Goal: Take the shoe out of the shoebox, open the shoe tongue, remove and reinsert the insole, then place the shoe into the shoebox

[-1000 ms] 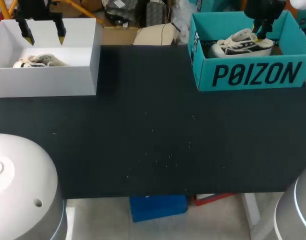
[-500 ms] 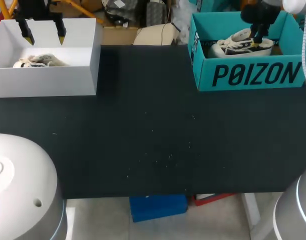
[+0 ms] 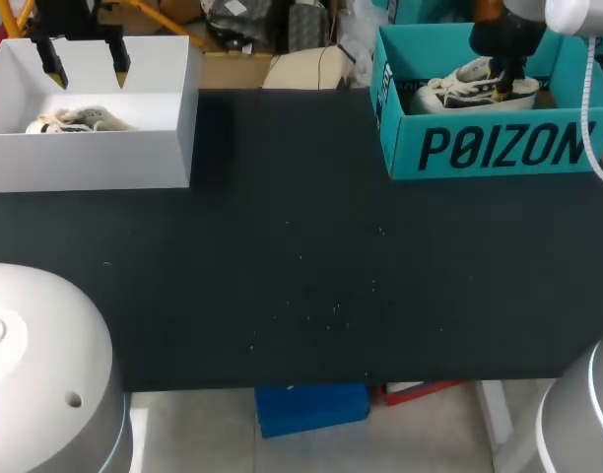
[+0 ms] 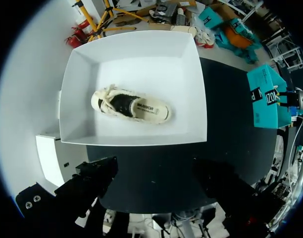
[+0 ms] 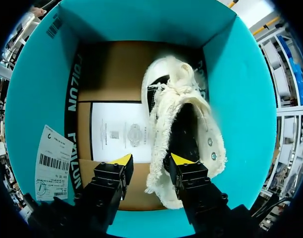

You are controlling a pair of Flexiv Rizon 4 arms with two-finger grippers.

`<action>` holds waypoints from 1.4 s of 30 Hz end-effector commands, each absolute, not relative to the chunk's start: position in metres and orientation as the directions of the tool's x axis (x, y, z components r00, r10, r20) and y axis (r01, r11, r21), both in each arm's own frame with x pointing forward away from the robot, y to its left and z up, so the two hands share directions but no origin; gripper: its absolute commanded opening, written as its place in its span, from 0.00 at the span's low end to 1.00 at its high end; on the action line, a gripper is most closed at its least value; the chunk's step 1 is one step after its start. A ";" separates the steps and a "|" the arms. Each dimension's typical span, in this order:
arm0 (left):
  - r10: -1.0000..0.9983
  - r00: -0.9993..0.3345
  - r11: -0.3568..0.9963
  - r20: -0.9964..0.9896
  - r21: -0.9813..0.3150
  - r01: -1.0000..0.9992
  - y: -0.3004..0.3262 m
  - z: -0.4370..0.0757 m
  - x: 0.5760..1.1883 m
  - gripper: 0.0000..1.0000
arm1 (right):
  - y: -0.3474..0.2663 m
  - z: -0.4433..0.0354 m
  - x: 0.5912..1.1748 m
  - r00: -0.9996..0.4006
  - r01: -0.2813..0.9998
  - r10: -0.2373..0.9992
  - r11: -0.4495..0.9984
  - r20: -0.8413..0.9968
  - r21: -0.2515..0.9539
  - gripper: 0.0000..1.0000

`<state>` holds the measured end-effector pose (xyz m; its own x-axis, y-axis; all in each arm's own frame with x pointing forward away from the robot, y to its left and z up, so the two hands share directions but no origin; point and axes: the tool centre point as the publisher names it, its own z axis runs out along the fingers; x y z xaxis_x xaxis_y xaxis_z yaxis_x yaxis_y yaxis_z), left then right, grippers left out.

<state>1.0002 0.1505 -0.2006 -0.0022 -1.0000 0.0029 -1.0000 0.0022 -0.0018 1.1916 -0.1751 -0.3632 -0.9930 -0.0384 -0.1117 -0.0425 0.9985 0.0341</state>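
Right pincer [image 5: 153, 159], part open, has just dropped into the teal box [image 5: 37, 84] and now straddles the collar of the shoe [image 5: 183, 87] lying inside, so the lift-out grab looks imminent, while the left pincer [image 3: 88, 71] hangs spread over the white box [image 3: 85, 158].

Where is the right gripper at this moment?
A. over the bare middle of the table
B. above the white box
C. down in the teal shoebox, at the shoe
C: the right gripper is low inside the teal shoebox, open astride the side edge of the shoe.
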 end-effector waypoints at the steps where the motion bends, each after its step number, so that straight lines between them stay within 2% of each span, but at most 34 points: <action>1: -1.000 -0.001 0.001 0.001 0.000 -1.000 0.150 -0.200 1.000 1.00 | -0.174 -0.376 1.200 -0.995 -0.046 -0.042 0.998 -0.094 0.034 0.45; 16: -1.000 -0.001 0.001 0.001 0.000 -1.000 0.150 -0.200 1.000 1.00 | -0.170 -0.399 1.204 -0.993 -0.074 -0.071 0.997 -0.091 0.025 0.44; 21: -1.000 -0.001 0.001 0.001 0.000 -1.000 0.150 -0.200 1.000 1.00 | -0.172 -0.403 1.205 -0.992 -0.082 -0.081 0.997 -0.102 0.010 0.35; 24: -1.000 -0.001 0.001 0.001 0.000 -1.000 0.150 -0.200 1.000 1.00 | -0.173 -0.406 1.206 -0.991 -0.085 -0.085 0.996 -0.105 -0.002 0.25; 26: -1.000 -0.001 0.001 0.001 0.000 -1.000 0.150 -0.200 1.000 1.00 | -0.174 -0.407 1.206 -0.990 -0.084 -0.084 0.996 -0.111 -0.009 0.18; 28: -1.000 -0.001 0.001 0.001 0.000 -1.000 0.150 -0.200 1.000 1.00 | -0.175 -0.407 1.206 -0.990 -0.081 -0.083 0.997 -0.116 -0.016 0.04; 29: -1.000 -0.001 0.001 0.001 0.000 -1.000 0.150 -0.200 1.000 1.00 | -0.175 -0.406 1.206 -0.989 -0.080 -0.082 0.997 -0.121 -0.020 0.00; 37: -1.000 -0.001 0.001 0.001 0.000 -1.000 0.150 -0.200 1.000 1.00 | -0.180 -0.389 1.210 -0.988 -0.058 -0.063 0.998 -0.143 -0.038 0.00; 42: -1.000 -0.001 0.001 0.001 0.000 -1.000 0.150 -0.200 1.000 1.00 | -0.182 -0.361 1.210 -0.986 -0.028 -0.034 0.999 -0.163 -0.041 0.00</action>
